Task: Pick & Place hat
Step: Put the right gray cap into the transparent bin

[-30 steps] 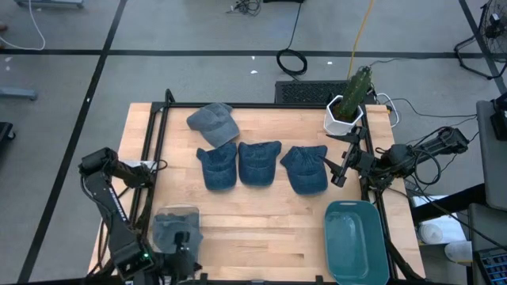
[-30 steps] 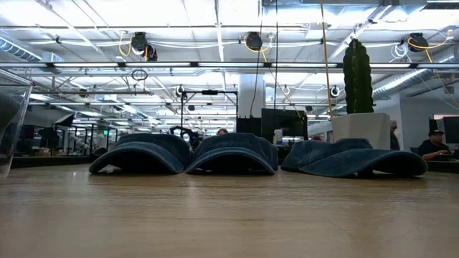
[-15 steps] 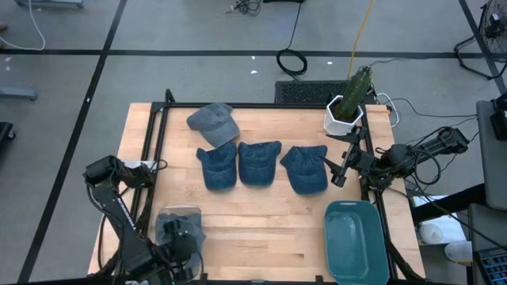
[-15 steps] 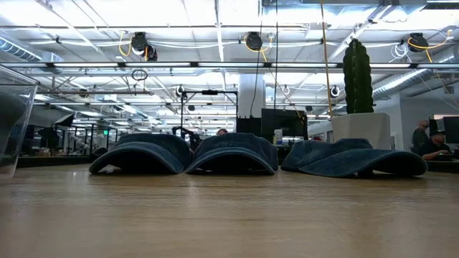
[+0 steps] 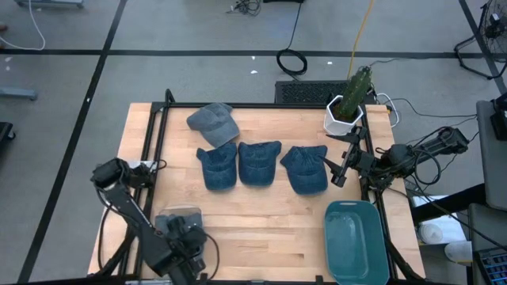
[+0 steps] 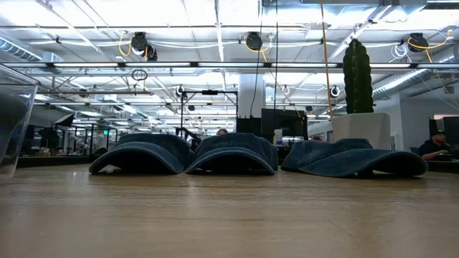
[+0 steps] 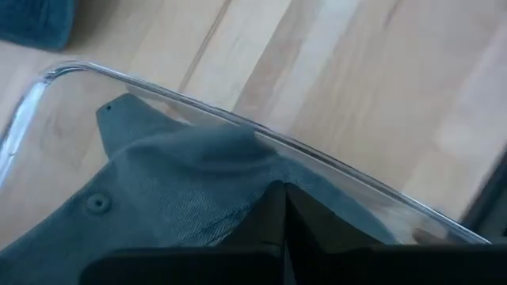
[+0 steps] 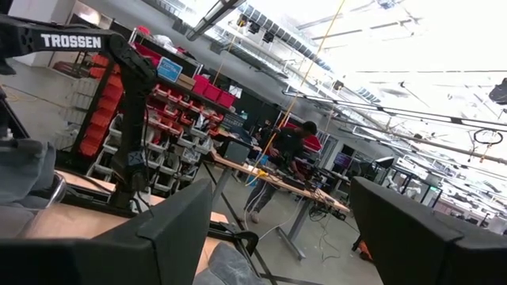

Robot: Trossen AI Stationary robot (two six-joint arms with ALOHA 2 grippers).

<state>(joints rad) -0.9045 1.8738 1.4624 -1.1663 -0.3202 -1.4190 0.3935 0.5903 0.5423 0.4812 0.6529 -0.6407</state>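
Note:
A grey hat (image 7: pixel 158 190) lies in a clear container (image 7: pixel 333 158) at the table's near left (image 5: pixel 168 215). My left gripper (image 5: pixel 188 240) stands over it, pointing steeply down, its fingers shut over the hat's cloth (image 7: pixel 282 194). At mid-table a lighter grey-blue hat (image 5: pixel 214 123) rests on its brim behind a row of three dark blue hats (image 5: pixel 260 162), which also show in the low view (image 6: pixel 233 154). My right gripper (image 5: pixel 337 172) waits open at the table's right side, raised and touching nothing (image 8: pixel 281 237). My left gripper's shut fingertips (image 7: pixel 273 207) come from above, slanting down into the container, and point at a raised fold of the hat's grey cloth (image 7: pixel 252 162). The fingers themselves hide whatever is between them, so how many layers they have, if any, cannot be told. The hat lies inside the container.
A teal tray (image 5: pixel 355 241) sits at the near right. A white pot with a cactus (image 5: pixel 346 111) stands at the far right corner. A black frame rail (image 5: pixel 158 150) runs along the table's left side. Bare wood lies between the container and the tray.
My left gripper has sunk toward the hat in the clear container, shifted a little toward the table's far side and rolled its wrist, while the arm's elbow swung inward. Its fingers stayed shut. The right arm has kept still.

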